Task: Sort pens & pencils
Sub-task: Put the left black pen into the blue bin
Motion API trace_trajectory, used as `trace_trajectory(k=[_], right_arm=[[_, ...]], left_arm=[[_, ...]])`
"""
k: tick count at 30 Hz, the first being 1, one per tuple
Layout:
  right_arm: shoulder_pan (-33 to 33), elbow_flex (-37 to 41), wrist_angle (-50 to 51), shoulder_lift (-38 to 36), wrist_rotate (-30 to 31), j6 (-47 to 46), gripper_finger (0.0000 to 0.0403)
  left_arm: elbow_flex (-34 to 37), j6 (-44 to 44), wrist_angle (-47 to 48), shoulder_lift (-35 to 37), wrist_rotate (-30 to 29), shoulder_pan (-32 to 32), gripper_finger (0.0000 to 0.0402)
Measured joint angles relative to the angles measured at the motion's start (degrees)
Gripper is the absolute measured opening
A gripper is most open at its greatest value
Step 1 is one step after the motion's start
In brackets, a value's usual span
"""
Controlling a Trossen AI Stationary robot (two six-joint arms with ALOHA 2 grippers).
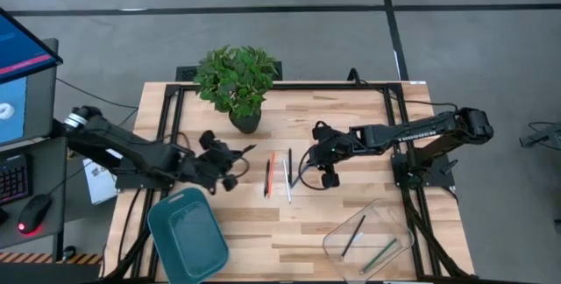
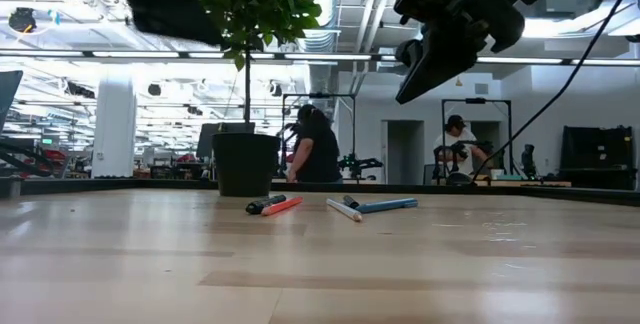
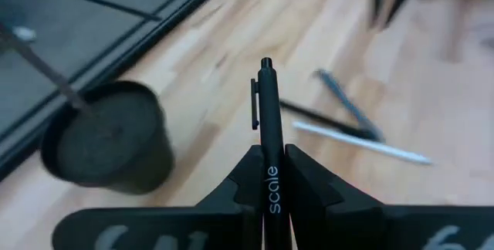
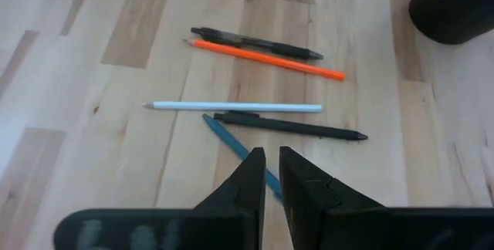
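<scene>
Pale wood planks make up the bench (image 1: 263,231), with a potted plant (image 1: 237,82) standing near its far edge. Loose pens lie in a small group at the middle of the bench: a black pen (image 4: 255,44) with an orange pencil (image 4: 266,58) just beside it, then a white pencil (image 4: 235,106), another black pen (image 4: 289,126) alongside that, and a blue-green pen (image 4: 231,146) lying at an angle with its near end under the right arm's fingers.

To the left of the group, the left gripper (image 3: 270,174) hangs above the bench with its jaws clenched on a black pen (image 3: 268,119) printed with white lettering, the clip end sticking out ahead of the fingers. On the group's other side, the right gripper (image 4: 271,174) hovers over the blue-green pen with its jaws nearly together and nothing between them.

At the near edge sit a teal tray (image 1: 187,234) on the left and a clear bin (image 1: 368,236) on the right; two thin sticks (image 1: 366,242) lie in the bin.

People show in the room beyond the bench.
</scene>
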State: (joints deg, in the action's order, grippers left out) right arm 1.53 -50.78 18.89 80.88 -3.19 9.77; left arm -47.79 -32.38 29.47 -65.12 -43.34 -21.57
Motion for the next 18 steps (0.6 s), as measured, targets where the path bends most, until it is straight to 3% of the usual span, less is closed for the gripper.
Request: trace_trajectory(k=[7,18], right_arm=[[0.3,0.0,-0.9,0.0,0.0,-1.2,0.0063],[0.3,0.0,-2.3,0.0,0.0,-2.3,0.0063]], left_arm=[[0.0,-8.5,6.0,6.4,2.3,-10.5,0.002],[0.0,-19.6,8.9,6.8,2.4,-27.2,0.002]])
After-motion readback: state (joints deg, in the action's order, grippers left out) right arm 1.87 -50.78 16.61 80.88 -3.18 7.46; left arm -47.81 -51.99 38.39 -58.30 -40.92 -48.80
